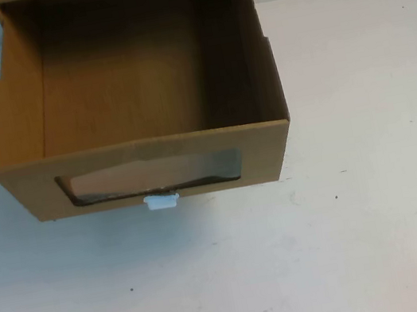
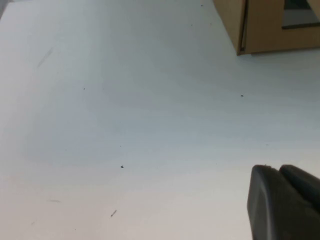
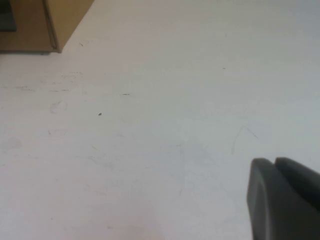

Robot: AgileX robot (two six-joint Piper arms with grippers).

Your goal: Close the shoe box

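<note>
While the shoe box (image 1: 139, 148) sits pulled open at the far middle of the white bench (image 1: 353, 243), window and white tab (image 1: 162, 202) facing the robot, both arms hang back. Left gripper (image 2: 285, 205) and right gripper (image 3: 282, 200) hover over bare bench, well apart from it; their fingers are closed.

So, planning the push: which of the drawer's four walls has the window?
On the shoe box, the front wall facing the robot: clear window and white pull tab; the others are plain cardboard. Left gripper and right gripper hover over the table.
</note>
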